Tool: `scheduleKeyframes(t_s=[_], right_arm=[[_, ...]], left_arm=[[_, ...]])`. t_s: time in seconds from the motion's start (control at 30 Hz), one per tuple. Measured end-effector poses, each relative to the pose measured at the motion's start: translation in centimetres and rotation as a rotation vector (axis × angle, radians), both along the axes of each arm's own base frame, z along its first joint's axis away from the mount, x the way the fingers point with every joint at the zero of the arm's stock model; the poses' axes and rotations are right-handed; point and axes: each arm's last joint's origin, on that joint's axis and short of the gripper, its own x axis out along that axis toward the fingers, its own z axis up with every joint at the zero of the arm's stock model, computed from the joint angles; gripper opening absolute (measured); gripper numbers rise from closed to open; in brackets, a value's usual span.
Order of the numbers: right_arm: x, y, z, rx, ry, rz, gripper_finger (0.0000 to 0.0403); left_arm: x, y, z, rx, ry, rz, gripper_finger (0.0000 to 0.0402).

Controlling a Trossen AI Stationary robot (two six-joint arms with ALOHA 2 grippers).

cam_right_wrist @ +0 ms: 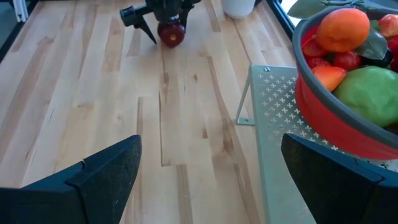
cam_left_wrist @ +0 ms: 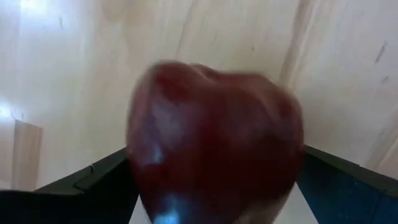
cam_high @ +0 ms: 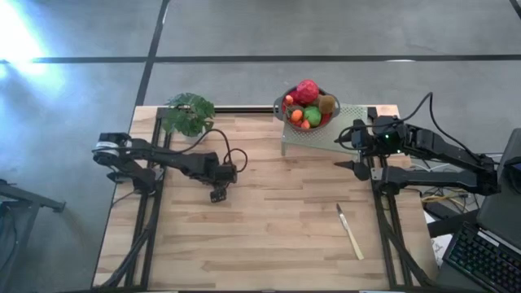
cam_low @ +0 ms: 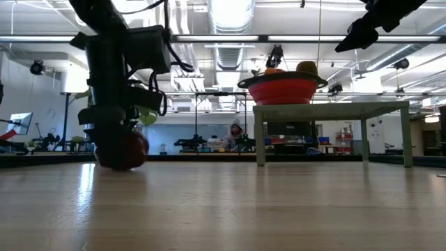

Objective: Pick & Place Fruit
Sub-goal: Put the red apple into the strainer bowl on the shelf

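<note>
Left claw (cam_high: 218, 194) is lowered to the worktop (cam_high: 269, 236), near its middle on the left side, with the left arm stretched low across from the left edge and the wrist bent downward. A dark red apple (cam_left_wrist: 214, 140) is seen between its two fingers (cam_left_wrist: 81, 183), which stand wide apart on either side of it; the apple rests on the wood, and whether the fingers press on it cannot be told. In the high view the apple is hidden under the claw; in the low view only its lower part (cam_low: 129, 152) shows beneath the dark wrist.

Right claw (cam_high: 352, 155) is held raised beside the pale perforated stand (cam_high: 346, 130) at the back right, its fingers spread wide and nothing between them. On the stand a red bowl (cam_high: 284, 112) is set, heaped with the remaining fruit (cam_high: 308, 104): a magenta-red piece on top, with green, orange and brown ones around it. Single small pieces in the bowl are hard to make out.
</note>
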Motion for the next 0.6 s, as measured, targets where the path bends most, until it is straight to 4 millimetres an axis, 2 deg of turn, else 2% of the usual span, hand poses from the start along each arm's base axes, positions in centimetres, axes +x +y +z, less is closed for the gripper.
scheduleKeyframes(t_s=[0.17, 0.47, 0.6], right_arm=[[0.00, 0.00, 0.02, 0.000, -0.002, 0.000, 0.0382], [0.14, -0.05, 0.22, 0.009, -0.029, -0.011, 0.0382], [0.27, -0.08, 0.43, 0.041, -0.058, -0.036, 0.0382]], left_arm=[[-0.13, -0.01, -0.14, -0.001, 0.007, 0.000, 0.0368], [-0.02, -0.01, -0.11, -0.001, -0.005, 0.001, 0.0290], [0.02, -0.02, -0.10, -0.005, -0.011, 0.014, 0.0272]])
